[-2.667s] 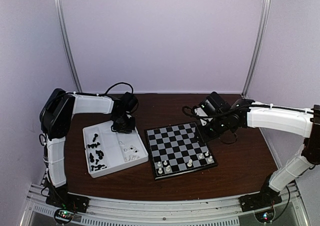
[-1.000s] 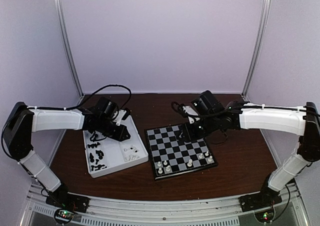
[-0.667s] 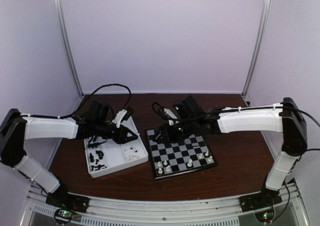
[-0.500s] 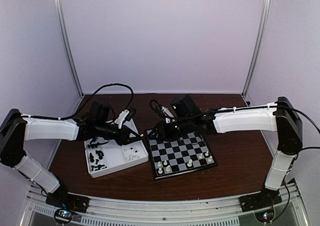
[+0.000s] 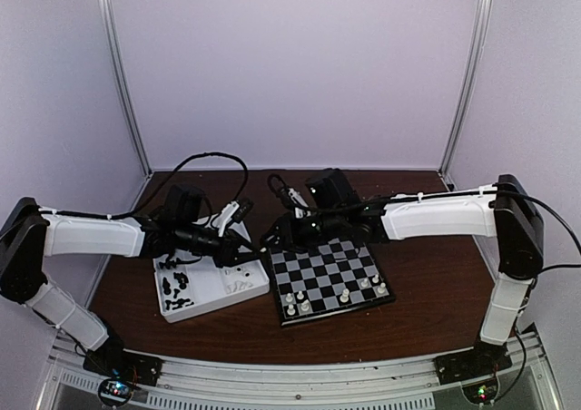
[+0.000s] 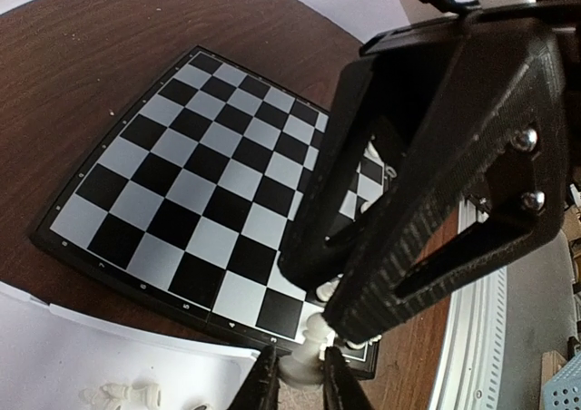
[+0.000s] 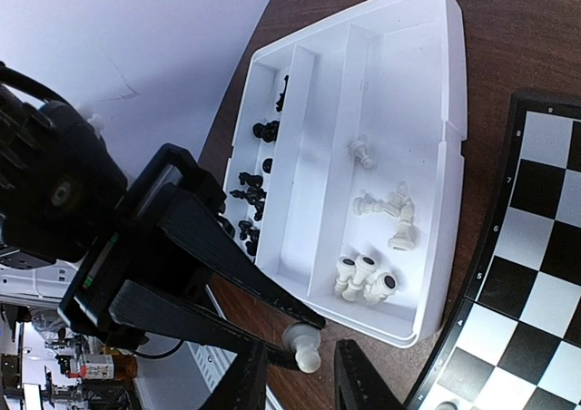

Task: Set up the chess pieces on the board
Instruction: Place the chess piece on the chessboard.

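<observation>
— Where's the cream-white plastic chess piece (image 6: 306, 360)?
— Pinched in the left jaws, between the white plastic compartment tray (image 7: 399, 111) and the far corner of the small black-and-grey chequered board (image 5: 318, 265).
— And the right jaws?
— Apart, flanking that piece; no clear touch.

The tabletop (image 5: 436, 292) is dark wood grain with a dull sheen. The board (image 6: 182, 192) has smooth, slightly glossy checks. The tray (image 7: 413, 74) is smooth white plastic, and the white chess pieces (image 7: 363, 278) are cream plastic. The right gripper (image 7: 301, 378) is matt black ribbed plastic with bright metal screws (image 6: 522, 140).
</observation>
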### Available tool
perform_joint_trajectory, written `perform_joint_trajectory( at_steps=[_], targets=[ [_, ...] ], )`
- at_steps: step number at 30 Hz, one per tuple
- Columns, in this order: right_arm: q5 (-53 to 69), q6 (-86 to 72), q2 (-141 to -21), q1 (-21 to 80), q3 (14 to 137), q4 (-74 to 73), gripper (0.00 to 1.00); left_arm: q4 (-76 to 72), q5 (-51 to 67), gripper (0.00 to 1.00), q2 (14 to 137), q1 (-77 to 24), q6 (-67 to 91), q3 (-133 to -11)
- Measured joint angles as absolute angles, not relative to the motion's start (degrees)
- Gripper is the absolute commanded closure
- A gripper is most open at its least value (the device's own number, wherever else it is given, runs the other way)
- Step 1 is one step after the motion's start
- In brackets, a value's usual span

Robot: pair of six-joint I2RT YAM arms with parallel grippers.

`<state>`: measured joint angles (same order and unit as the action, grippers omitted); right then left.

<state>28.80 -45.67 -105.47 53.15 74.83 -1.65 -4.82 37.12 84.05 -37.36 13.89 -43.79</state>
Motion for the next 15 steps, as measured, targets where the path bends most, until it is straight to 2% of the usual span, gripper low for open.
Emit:
perform_joint_trajectory(
  at_steps=[10,15],
  targets=[
    [30.8,-46.7,-106.8,53.1,75.2,-1.4,0.72,-5.0,37.3,0.83,84.1,-37.5,13.5,-43.8],
    [31.4,-46.9,-106.9,53.1,75.2,-1.4,0.76,-5.1,37.4,0.83,84.1,-37.5,13.4,-43.8]
  ],
)
